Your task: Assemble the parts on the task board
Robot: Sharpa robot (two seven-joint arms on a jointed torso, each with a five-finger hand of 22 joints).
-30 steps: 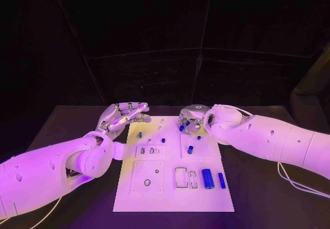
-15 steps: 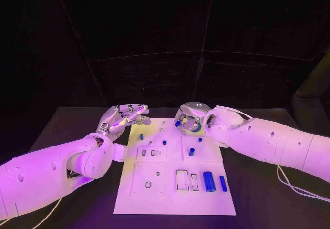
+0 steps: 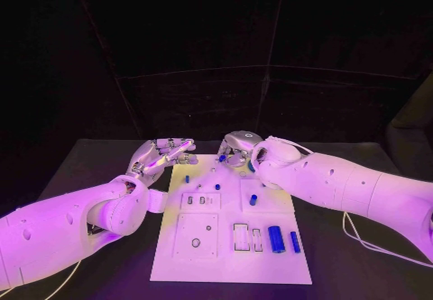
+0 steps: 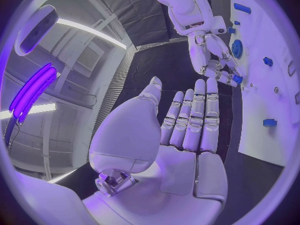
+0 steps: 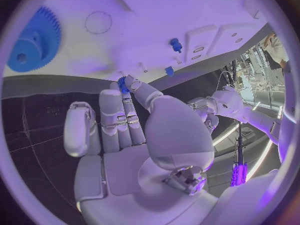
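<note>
Fingers (image 5: pixel 128 87) of right hand (image 3: pixel 236 149) pinch blue part (image 5: pixel 122 84), axis unclear.

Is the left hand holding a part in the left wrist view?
No: the left hand shows a bare palm with its fingers stretched out straight and nothing between them.
</note>
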